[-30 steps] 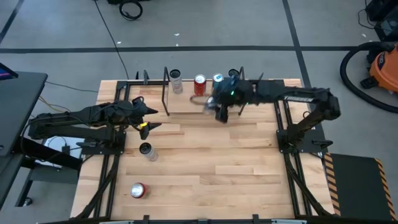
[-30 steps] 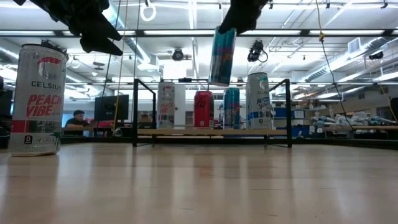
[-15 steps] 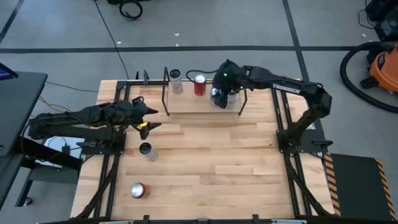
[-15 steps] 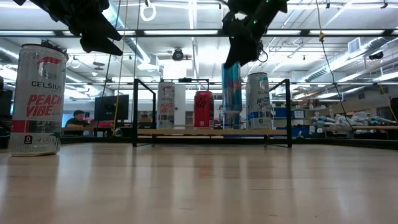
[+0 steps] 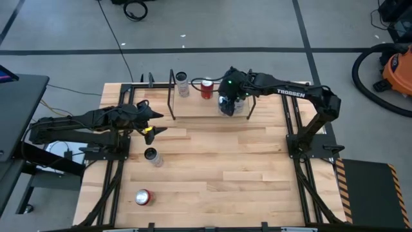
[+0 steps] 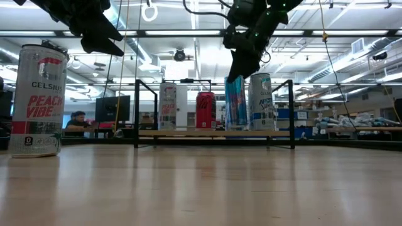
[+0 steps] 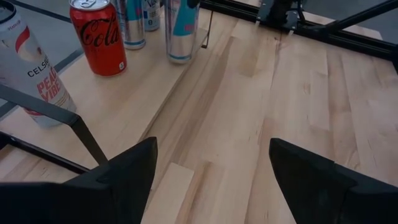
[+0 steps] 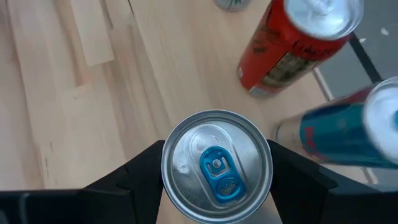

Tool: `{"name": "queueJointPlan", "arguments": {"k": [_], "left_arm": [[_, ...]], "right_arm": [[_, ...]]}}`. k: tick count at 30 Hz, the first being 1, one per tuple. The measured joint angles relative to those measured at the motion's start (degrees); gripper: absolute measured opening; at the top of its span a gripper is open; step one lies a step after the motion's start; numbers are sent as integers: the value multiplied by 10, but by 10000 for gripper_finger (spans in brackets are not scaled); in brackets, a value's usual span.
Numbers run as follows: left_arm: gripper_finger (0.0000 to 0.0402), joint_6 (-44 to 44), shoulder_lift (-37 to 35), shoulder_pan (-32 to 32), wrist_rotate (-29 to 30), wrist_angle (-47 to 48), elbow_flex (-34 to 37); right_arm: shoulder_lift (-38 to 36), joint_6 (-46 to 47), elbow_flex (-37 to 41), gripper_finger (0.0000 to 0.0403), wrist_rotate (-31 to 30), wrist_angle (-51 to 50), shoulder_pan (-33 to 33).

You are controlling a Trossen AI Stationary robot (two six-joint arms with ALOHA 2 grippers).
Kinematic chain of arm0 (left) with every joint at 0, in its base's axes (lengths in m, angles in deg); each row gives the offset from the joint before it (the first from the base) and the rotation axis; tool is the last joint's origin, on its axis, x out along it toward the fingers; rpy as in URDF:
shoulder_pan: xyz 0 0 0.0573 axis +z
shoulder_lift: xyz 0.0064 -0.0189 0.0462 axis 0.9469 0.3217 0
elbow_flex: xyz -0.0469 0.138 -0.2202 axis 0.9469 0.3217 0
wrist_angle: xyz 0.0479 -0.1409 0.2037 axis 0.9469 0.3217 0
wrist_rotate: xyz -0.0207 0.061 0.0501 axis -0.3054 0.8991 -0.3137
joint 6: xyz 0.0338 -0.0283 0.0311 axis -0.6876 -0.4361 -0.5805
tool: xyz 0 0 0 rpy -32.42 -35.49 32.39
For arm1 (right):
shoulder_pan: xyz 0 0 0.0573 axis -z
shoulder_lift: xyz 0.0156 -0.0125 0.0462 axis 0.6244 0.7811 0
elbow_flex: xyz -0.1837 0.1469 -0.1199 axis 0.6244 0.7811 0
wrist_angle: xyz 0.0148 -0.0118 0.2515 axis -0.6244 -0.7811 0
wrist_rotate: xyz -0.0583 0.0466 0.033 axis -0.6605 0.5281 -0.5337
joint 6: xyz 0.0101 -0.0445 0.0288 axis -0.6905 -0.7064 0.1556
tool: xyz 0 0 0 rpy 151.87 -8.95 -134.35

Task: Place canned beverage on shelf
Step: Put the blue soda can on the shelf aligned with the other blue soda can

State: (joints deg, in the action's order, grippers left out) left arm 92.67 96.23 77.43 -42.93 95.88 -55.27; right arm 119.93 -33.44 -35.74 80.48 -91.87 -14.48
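One slim blue can (image 8: 216, 163) is seen clamped between the two fingers of the right gripper (image 5: 226, 102), a finger pressed against each side of its silver lid, so the jaws are closed on it at can width. In the low view this can (image 6: 235, 103) is shown upright on the shelf (image 6: 213, 133) or just above it; contact with the board cannot be confirmed.

Five cans in all are counted at the shelf in the left wrist view: a white can (image 6: 168, 107), a red can (image 6: 205, 110), the held blue can, a second blue can, and a pale can (image 6: 262, 102) furthest along. Two further cans are counted on the table (image 5: 244, 174) away from the shelf: an upright can (image 5: 151, 156) and a red can standing upright.

"CELSIUS PEACH VIBE" is read on the near upright can (image 6: 38, 100) in the low view. A Coca-Cola script is read on the red can (image 7: 98, 36) in the left wrist view, and "CELSIUS" on the white can beside it (image 7: 28, 68).

The left gripper (image 5: 153, 122) is held above the table's left side, well apart from the shelf, with its jaws spread and empty.
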Motion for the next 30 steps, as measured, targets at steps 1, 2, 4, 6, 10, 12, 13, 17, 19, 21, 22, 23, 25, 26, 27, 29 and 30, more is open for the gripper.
{"name": "queueJointPlan", "arguments": {"k": [1,2,4,6,10,12,13,17,19,21,22,23,25,26,27,29,30], "left_arm": [[311,0,0,0,0,0,0],[311,0,0,0,0,0,0],[311,-1,0,0,0,0,0],[311,0,0,0,0,0,0],[311,0,0,0,0,0,0],[311,0,0,0,0,0,0],[311,0,0,0,0,0,0],[311,-1,0,0,0,0,0],[311,0,0,0,0,0,0],[311,0,0,0,0,0,0],[311,0,0,0,0,0,0],[311,0,0,0,0,0,0],[311,-1,0,0,0,0,0],[311,-1,0,0,0,0,0],[311,-1,0,0,0,0,0],[311,-1,0,0,0,0,0],[311,-1,0,0,0,0,0]], "right_arm": [[0,0,6,244,0,4,2],[0,0,11,244,0,9,3],[0,-2,15,244,0,20,6],[0,-6,15,245,-9,28,8],[0,-7,15,245,-23,23,13],[0,-9,15,245,-25,23,15],[0,-8,15,246,-25,23,16],[0,-9,15,260,-18,25,21],[0,-8,15,272,-9,25,23],[0,-9,15,282,-8,25,23],[0,-9,15,286,-7,27,23],[0,-10,15,288,-7,28,22],[0,-10,14,291,-12,26,23],[0,-10,14,292,-17,25,23],[0,-10,14,292,-22,25,24],[0,-9,14,293,-30,27,24],[0,-10,14,293,-32,28,24]]}}
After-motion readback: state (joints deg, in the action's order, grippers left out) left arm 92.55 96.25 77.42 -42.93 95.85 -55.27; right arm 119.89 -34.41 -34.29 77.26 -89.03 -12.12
